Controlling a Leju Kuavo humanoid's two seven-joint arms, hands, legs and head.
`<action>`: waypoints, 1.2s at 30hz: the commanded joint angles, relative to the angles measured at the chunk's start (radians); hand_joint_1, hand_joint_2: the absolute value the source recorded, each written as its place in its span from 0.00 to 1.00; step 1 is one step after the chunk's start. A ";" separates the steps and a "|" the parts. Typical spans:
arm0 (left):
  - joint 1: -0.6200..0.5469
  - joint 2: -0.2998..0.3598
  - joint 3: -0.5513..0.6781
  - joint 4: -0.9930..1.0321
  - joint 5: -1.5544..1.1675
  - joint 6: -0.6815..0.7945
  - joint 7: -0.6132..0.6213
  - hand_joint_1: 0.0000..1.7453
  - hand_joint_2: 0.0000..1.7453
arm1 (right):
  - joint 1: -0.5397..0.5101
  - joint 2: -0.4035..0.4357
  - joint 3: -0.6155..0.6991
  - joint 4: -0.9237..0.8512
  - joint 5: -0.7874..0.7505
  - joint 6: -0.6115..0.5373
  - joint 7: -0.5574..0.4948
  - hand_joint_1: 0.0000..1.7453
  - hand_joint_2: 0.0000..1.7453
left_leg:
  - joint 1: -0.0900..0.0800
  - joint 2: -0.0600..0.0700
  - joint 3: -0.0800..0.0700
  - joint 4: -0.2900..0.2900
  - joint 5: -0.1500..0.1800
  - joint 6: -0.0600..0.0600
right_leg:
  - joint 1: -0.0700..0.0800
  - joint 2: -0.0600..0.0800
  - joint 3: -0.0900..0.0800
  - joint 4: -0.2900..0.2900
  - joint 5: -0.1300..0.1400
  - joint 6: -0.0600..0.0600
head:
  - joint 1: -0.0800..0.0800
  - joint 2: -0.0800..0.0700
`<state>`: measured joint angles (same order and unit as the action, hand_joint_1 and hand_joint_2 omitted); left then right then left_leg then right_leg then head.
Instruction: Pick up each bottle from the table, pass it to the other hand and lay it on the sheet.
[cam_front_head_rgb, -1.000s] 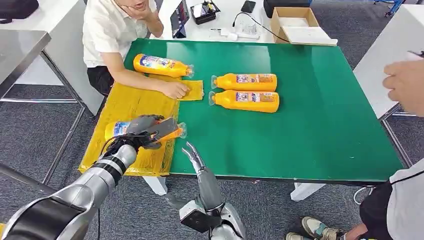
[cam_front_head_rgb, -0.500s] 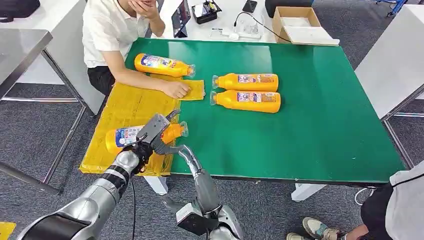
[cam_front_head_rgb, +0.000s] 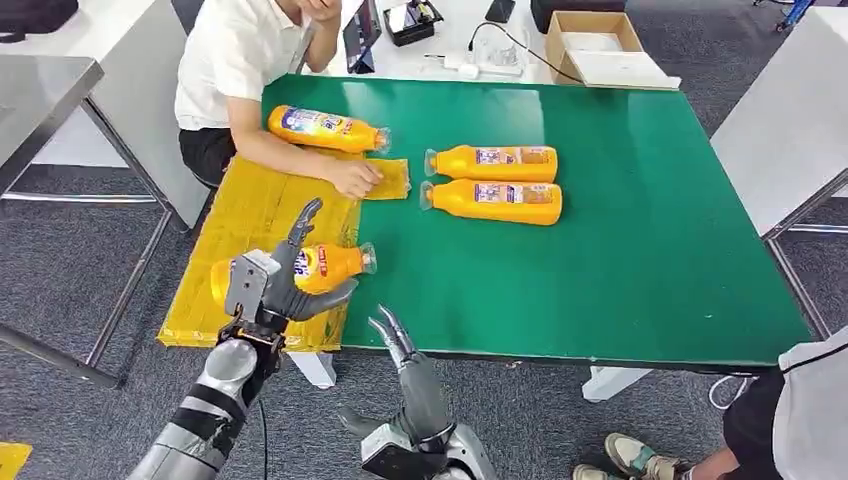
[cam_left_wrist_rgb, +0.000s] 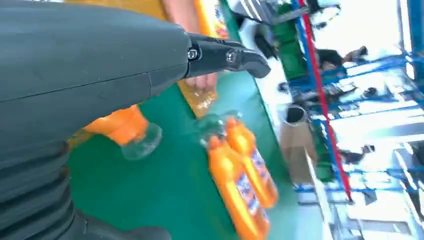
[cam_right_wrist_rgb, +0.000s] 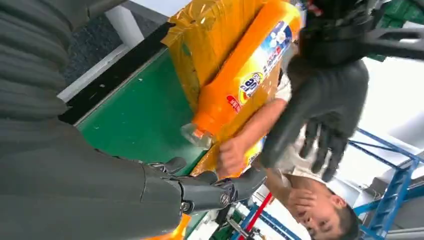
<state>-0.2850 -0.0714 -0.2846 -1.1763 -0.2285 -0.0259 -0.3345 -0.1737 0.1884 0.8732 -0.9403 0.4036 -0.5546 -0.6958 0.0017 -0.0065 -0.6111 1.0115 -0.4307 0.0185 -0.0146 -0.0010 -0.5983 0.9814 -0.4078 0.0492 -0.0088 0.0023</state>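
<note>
The left hand (cam_front_head_rgb: 268, 287), fingers spread wide and holding nothing, hovers just above the bottle (cam_front_head_rgb: 322, 266) lying on the sheet (cam_front_head_rgb: 250, 215) near the surface (cam_front_head_rgb: 620, 230) edge.

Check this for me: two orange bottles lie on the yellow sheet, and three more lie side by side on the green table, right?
Not quite. The head view shows two orange bottles side by side on the green table, not three. The rest holds: two bottles lie on the yellow sheet.

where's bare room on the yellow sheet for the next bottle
Free: the sheet's middle strip, between the far bottle and the near bottle. Crowded: the near end, under the left hand, and the far corner, where a person's hand presses the sheet.
</note>
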 joint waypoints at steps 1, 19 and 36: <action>0.124 0.048 0.009 -0.244 0.102 0.073 -0.067 0.00 1.00 | 0.027 -0.027 -0.048 -0.015 0.024 -0.005 -0.002 0.00 1.00 | 0.000 0.002 0.003 -0.001 -0.001 -0.001 | 0.001 0.002 0.002 -0.001 0.000 -0.001 | 0.000 0.000; 0.318 -0.038 0.135 -0.550 0.613 0.009 -0.134 0.00 1.00 | 0.039 -0.202 -0.446 -0.152 0.366 -0.088 0.173 0.00 1.00 | -0.001 0.001 0.001 -0.001 0.000 0.000 | -0.001 0.000 0.002 -0.002 0.000 -0.001 | 0.000 0.000; 0.325 -0.047 0.140 -0.544 0.614 -0.034 -0.142 0.00 1.00 | -0.132 -0.251 -0.485 0.017 0.524 -0.043 0.260 0.00 1.00 | -0.001 0.004 0.006 0.000 -0.001 0.001 | -0.001 0.003 0.006 -0.002 0.001 -0.001 | 0.000 0.000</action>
<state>0.0466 -0.1091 -0.1728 -1.7441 0.3902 -0.0435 -0.4741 -0.1586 -0.0156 0.4345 -1.0942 0.8914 -0.6287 -0.4444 0.0001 -0.0055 -0.6110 1.0115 -0.4294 0.0207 -0.0164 -0.0009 -0.5977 0.9805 -0.4065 0.0503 -0.0088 0.0023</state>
